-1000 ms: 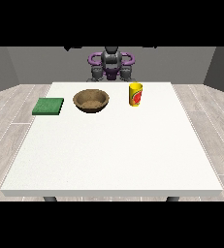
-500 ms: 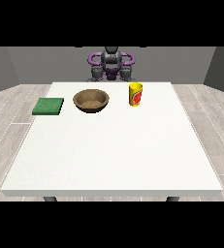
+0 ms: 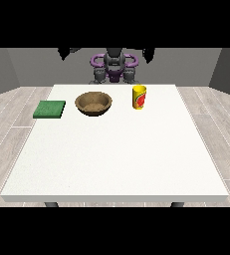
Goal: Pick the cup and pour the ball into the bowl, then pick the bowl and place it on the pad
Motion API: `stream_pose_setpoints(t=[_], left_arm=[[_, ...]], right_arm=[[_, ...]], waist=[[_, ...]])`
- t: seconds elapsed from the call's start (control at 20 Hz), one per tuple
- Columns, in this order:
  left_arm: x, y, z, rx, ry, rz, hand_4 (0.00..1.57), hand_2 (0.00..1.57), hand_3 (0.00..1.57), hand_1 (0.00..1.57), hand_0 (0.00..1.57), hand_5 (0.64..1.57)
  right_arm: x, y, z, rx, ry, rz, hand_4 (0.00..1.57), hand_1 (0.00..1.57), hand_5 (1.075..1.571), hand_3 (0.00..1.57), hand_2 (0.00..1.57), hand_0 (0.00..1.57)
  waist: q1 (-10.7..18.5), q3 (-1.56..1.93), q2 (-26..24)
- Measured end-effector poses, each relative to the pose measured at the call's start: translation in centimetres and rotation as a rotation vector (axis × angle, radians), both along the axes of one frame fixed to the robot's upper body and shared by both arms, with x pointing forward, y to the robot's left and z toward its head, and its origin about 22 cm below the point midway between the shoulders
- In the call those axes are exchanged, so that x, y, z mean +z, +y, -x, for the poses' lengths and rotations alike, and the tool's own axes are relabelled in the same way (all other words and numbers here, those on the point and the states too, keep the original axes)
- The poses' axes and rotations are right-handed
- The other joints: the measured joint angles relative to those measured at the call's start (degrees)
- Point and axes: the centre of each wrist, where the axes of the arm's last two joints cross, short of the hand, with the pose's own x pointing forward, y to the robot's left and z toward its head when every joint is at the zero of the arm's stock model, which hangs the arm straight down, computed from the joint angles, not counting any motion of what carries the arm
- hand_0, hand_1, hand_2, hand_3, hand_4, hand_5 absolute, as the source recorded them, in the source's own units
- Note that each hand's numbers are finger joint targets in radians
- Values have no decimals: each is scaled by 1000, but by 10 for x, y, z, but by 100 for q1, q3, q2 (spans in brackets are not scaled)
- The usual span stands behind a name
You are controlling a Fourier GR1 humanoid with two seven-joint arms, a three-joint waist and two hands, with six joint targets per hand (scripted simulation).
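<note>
A yellow cup [image 3: 139, 97] with a red mark stands upright on the white table [image 3: 116, 154], towards the far edge and right of centre. The ball does not show; the cup's inside is hidden. A brown bowl [image 3: 93, 103] sits to the left of the cup. A flat green pad [image 3: 50, 109] lies at the table's far left. Both hands are held at either side of the robot's waist, above the table: the hand at the view's left [image 3: 69, 51] and the hand at the view's right [image 3: 148, 54]. Neither touches anything.
The robot's torso [image 3: 114, 69] stands behind the table's far edge. Grey walls and a wooden floor surround the table. The cup, the bowl and the pad all lie in the far third of the white tabletop.
Both hands now show as dark shapes at the top of the scene, at either side of the robot's waist; earlier they did not show there. The cup, bowl and pad have not moved.
</note>
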Motion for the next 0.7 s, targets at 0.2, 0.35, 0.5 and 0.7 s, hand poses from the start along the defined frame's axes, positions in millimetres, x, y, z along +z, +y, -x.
stream_pose_setpoints(t=[0.2,0.35,0.5,0.7], left_arm=[[-9,0,-18,14,-80,-34,0,0,0,0,0,1502],[-20,-4,-28,26,-107,-61,0,0,0,0,0,1494],[-32,-1,-36,35,-116,-81,0,0,0,0,0,1477],[-37,13,-60,65,-135,-105,0,0,0,0,0,1464]], right_arm=[[-9,-19,-11,10,-69,0,302,0,1571,0,0,0],[-17,-29,-15,23,-91,4,283,0,1571,0,0,0],[-22,-44,-18,19,-91,11,258,0,1569,0,0,0],[-27,-53,-24,31,-111,22,240,0,1571,0,0,0]], waist=[[-53,1,474],[-97,0,620],[-104,0,679],[-173,-2,820]])
